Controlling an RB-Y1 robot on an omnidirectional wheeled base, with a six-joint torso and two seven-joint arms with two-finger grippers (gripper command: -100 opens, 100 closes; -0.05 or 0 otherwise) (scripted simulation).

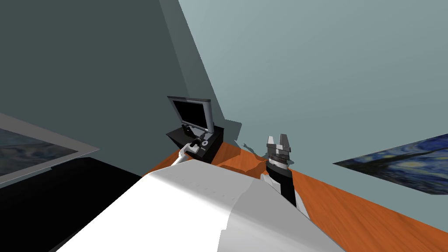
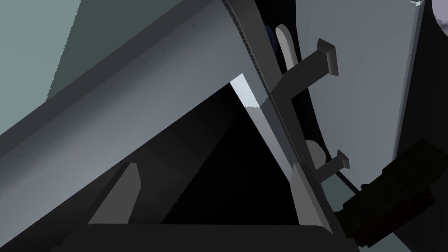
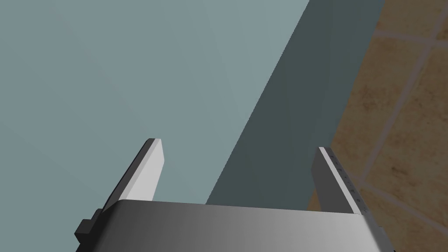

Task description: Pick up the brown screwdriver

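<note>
Stands close before a low dark cabinet (image 1: 215, 148) that rests on an orange wood tabletop (image 1: 350, 205) in a corner of grey-green walls. Sees a flat monitor (image 1: 192, 113), black screen in a grey frame, upright on the cabinet's top toward its back.

Reaches the left gripper (image 1: 201, 141) over the front of the cabinet's top, just below the monitor's foot. Holds its two fingers (image 2: 127, 192) wide apart, with nothing pinched between them.

Faces, through the left wrist camera, a broad grey slab (image 2: 131, 100) slanting across just ahead of those fingers, with black beneath it and two grey T-ended pegs (image 2: 323, 57) beside its edge. Cannot tell whether that slab belongs to the monitor.

Cannot tell for certain where the screwdriver lies. Notes a brown-black bar (image 2: 393, 194) just outside one left finger, on the side away from the slab and untouched by the gripper; cannot tell whether that is the tool.

Holds the right gripper (image 1: 278, 138) up off to the cabinet's right, apart from it, fingers pointing upward. Spreads them wide as well in the right wrist view (image 3: 148, 170), gripping nothing.

Has a framed starry-night painting (image 1: 402, 168) on the wall well to the cabinet's right, another framed picture (image 1: 30, 148) well to its left, and a black area (image 1: 65, 197) on the left, nearer than the cabinet.
</note>
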